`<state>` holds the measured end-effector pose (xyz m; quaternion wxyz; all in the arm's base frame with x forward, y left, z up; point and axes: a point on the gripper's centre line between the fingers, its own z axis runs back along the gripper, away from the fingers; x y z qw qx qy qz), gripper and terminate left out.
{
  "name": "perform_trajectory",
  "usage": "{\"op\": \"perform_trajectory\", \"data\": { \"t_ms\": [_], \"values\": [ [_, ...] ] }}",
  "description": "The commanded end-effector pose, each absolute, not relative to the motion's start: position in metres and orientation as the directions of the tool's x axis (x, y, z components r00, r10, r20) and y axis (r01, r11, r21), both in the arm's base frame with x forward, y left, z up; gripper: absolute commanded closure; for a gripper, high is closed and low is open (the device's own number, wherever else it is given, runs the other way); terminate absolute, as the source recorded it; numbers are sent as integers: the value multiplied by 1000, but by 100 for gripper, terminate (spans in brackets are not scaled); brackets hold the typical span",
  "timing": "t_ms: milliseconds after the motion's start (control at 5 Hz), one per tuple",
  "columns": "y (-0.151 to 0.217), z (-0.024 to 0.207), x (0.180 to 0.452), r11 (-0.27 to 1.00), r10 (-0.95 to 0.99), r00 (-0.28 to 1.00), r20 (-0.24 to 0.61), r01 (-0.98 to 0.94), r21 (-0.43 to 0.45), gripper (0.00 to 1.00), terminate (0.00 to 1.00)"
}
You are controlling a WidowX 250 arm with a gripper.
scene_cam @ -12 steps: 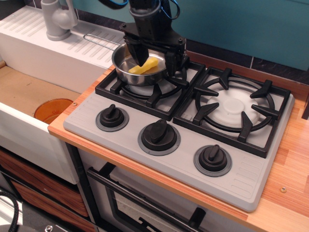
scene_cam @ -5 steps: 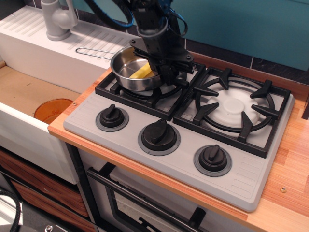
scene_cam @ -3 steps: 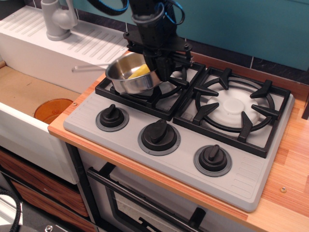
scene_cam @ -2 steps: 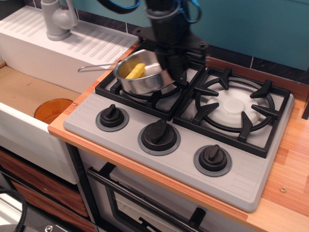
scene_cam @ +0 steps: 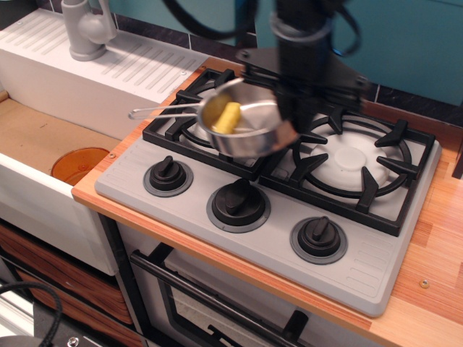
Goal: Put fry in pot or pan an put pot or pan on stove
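The shiny steel saucepan (scene_cam: pixel 246 130) hangs tilted in the air above the stove (scene_cam: pixel 275 181), between the two black burner grates. The yellow crinkle-cut fry (scene_cam: pixel 228 116) lies inside it. Its thin wire handle (scene_cam: pixel 163 112) sticks out to the left. My gripper (scene_cam: pixel 289 119) comes down from above and is shut on the pan's right rim, holding it clear of the grates. The fingertips are blurred by motion.
An orange translucent bowl (scene_cam: pixel 78 164) lies in the sink at the left. A grey tap (scene_cam: pixel 85 29) stands on the white drainboard at the back left. Three black knobs (scene_cam: pixel 239 202) line the stove's front. The wooden counter edge (scene_cam: pixel 434 238) runs along the right.
I have lifted the pan with the fry off the left burner and carried it right, toward the middle of the stove. The pan now tilts more.
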<state>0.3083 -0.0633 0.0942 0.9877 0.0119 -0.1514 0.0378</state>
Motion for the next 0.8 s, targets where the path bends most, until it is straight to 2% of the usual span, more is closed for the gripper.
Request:
{"op": "perform_trajectory", "data": {
  "t_ms": [0, 600],
  "values": [
    [-98, 110, 321, 993, 91, 913, 397, -114, 34, 100, 0],
    [-117, 93, 358, 986, 109, 869, 482, -155, 58, 100, 0]
  ]
}}
